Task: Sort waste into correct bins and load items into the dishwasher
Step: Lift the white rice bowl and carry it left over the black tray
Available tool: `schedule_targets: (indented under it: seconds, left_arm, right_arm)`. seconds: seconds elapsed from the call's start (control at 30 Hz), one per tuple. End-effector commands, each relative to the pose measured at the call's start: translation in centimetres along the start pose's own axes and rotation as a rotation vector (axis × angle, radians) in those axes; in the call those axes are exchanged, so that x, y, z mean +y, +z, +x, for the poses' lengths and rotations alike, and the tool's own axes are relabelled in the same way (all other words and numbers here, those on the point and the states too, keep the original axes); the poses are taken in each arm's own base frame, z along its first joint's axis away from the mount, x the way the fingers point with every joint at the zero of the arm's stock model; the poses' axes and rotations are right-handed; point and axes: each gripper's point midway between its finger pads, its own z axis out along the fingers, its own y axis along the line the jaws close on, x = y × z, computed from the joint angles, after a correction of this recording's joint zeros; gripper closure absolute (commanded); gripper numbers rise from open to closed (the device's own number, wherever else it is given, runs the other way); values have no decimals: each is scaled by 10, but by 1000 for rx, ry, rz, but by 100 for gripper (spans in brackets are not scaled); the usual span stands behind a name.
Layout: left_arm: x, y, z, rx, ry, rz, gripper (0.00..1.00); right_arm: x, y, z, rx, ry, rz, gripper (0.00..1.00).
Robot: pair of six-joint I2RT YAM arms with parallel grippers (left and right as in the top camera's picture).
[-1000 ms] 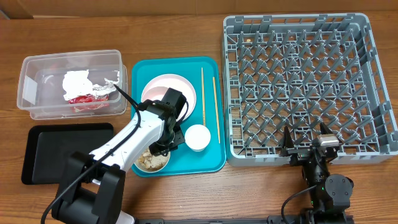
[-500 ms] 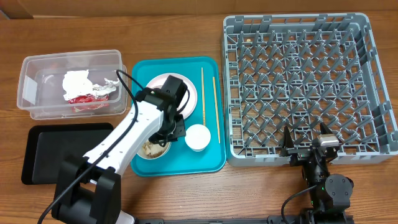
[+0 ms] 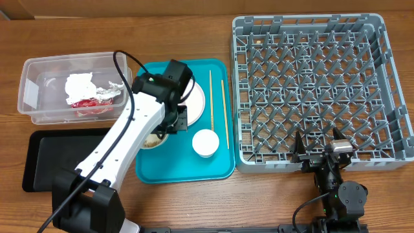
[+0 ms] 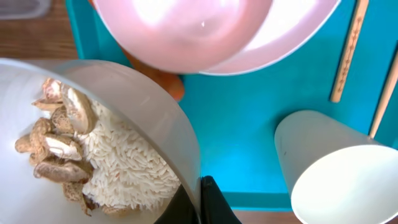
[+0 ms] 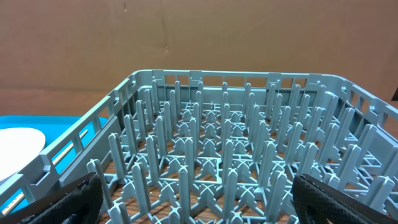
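1. The left gripper [image 4: 198, 202] is pinching tight on the rim of a whitish round bowl [image 4: 124, 106], with one finger inside the wall and one outside.
2. The bowl is carrying white rice [image 4: 124, 168] and brownish peanut-like scraps [image 4: 56, 143]. It is held in the air over the left edge of a teal plastic tray [image 3: 220, 169], lifted off the tray.
3. A pale pink round plate [image 4: 199, 31] is lying on the teal tray just beyond the bowl. A small orange carrot [image 4: 173, 84] is peeking out from under its rim, between plate and bowl.
4. A small white cup [image 3: 206, 142] is standing upright on the teal tray, near the bowl's right side but apart from it.
5. Two thin wooden chopsticks [image 3: 210, 97] are lying side by side on the teal tray, to the right of the plate.
6. A clear plastic rectangular tub [image 3: 29, 97] is sitting left of the teal tray. It is holding a crumpled white napkin [image 3: 81, 84] and a crumpled red-and-silver wrapper [image 3: 90, 102].
7. A shallow black rectangular tray [image 3: 45, 158] is lying in front of the tub, and the left arm is crossing over its right end.
8. The right gripper [image 3: 318, 145] is resting with its fingers spread wide and gripping nothing. It is just at the near wall of a large square grey plastic dish rack [image 3: 310, 77].
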Motion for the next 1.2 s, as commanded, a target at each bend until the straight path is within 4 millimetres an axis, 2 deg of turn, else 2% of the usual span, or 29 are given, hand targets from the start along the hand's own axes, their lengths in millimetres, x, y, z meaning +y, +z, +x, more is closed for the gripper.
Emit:
schedule_targets:
  seconds: [0.0,0.5,0.73,0.9,1.03,1.17]
  left_arm:
    - [21,-12,-16,-36,-12,-23,96]
    - [116,-8,-29,5,-304,23,96]
    - [156,-7,-37,-22,-412,131,96]
    - [175,-10,-39,-52,-484,274,96]
    - [203,-10,-34,-67,-562,303,96]
    - [225,-8,-17,-44,-623,308,96]
  right_arm:
    - [0,0,3,0,-10,2,0]
    - [0,0,3,0,-11,2,0]
    - [0,0,3,0,-11,2,0]
    - [0,0,3,0,-11,2,0]
    - [0,0,3,0,-11,2,0]
    - [0,0,3,0,-11,2,0]
